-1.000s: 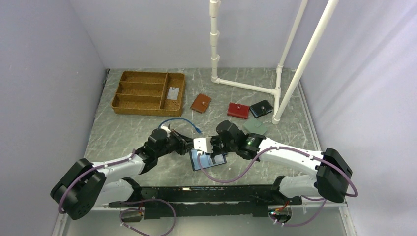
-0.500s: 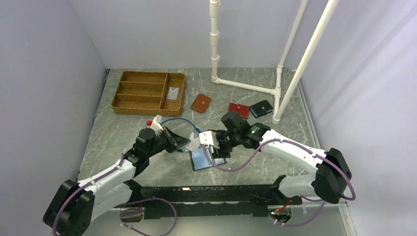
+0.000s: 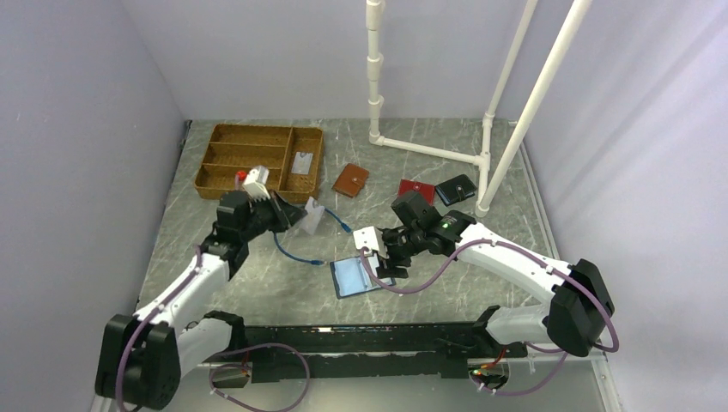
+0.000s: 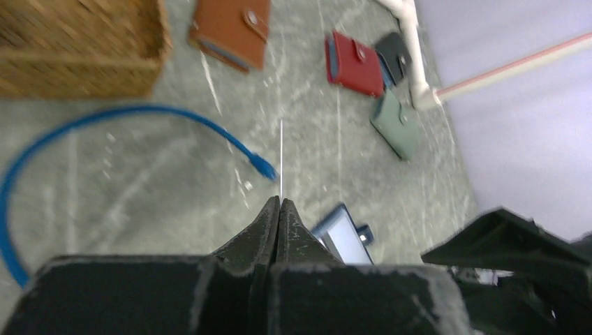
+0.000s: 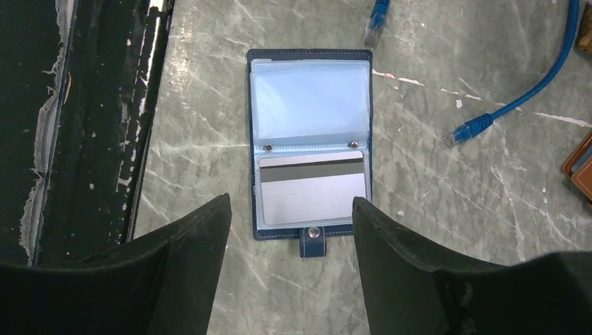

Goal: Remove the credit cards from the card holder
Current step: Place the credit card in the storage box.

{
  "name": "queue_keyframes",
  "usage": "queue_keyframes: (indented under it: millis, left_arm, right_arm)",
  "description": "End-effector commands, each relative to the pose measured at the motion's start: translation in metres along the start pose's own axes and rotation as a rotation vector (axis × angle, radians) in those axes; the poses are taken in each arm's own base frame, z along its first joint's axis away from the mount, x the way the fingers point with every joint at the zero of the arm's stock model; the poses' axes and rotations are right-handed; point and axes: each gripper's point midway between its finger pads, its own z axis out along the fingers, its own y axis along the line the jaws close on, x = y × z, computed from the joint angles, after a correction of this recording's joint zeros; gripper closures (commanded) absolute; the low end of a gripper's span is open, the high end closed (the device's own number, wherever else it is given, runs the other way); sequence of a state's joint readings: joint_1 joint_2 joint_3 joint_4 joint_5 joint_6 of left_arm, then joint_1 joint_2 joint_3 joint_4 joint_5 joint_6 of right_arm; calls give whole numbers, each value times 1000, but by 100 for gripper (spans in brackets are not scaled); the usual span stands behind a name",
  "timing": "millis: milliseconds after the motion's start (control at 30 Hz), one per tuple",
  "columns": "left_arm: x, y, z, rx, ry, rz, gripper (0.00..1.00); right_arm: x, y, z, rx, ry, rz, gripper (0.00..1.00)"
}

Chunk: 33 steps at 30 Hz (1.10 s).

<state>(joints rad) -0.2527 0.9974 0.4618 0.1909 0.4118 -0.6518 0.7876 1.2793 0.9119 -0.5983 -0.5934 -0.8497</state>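
The navy card holder (image 3: 354, 279) lies open on the table, its glossy blue inside up. In the right wrist view the card holder (image 5: 311, 98) has a pale grey card with a dark stripe (image 5: 312, 192) in its near pocket, and its far pocket looks empty. My right gripper (image 5: 290, 202) is open and empty, hovering over the holder's snap-tab end (image 3: 384, 264). My left gripper (image 3: 296, 215) is shut on a pale card (image 3: 312, 217) and holds it in the air near the basket. In the left wrist view that card (image 4: 280, 153) shows edge-on between the shut fingertips.
A wicker basket (image 3: 225, 159) at the back left holds a pale card (image 3: 300, 163). A blue cable (image 3: 296, 251) lies left of the holder. Tan (image 3: 350, 180), red (image 3: 415, 191) and black (image 3: 455, 189) wallets lie behind, a green one (image 4: 396, 118) too. White pipe frame (image 3: 429, 150) stands at the back.
My left arm has swung back and to the left, away from the holder, carrying the card toward the basket. My right gripper has stayed over the holder, shifting slightly.
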Motion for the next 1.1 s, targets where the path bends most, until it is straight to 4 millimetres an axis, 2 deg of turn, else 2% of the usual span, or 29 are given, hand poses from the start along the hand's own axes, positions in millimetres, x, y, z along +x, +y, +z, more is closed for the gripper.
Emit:
queue_keyframes:
  millis: [0, 200, 267, 333, 467, 733, 1067]
  left_arm:
    - [-47, 8, 8, 7, -57, 104, 100]
    - [-105, 32, 24, 11, -149, 58, 100]
    - [-116, 41, 34, 6, -143, 54, 100]
    - [-128, 58, 43, -19, -139, 42, 100]
    - [-145, 71, 62, -30, -130, 49, 100]
    - [-158, 102, 100, -69, -71, 44, 100]
    - [-150, 127, 136, -121, -13, 8, 100]
  right_arm:
    - [-14, -7, -4, 8, -36, -33, 33]
    - [-8, -14, -2, 34, -7, -1, 33]
    - [-7, -15, -1, 35, -4, 2, 33]
    - [-6, -15, -1, 37, 0, 4, 32]
    - [-6, -16, -2, 42, 1, 7, 32]
    - [-4, -18, -3, 45, 1, 15, 32]
    - [-2, -19, -3, 47, 5, 22, 32]
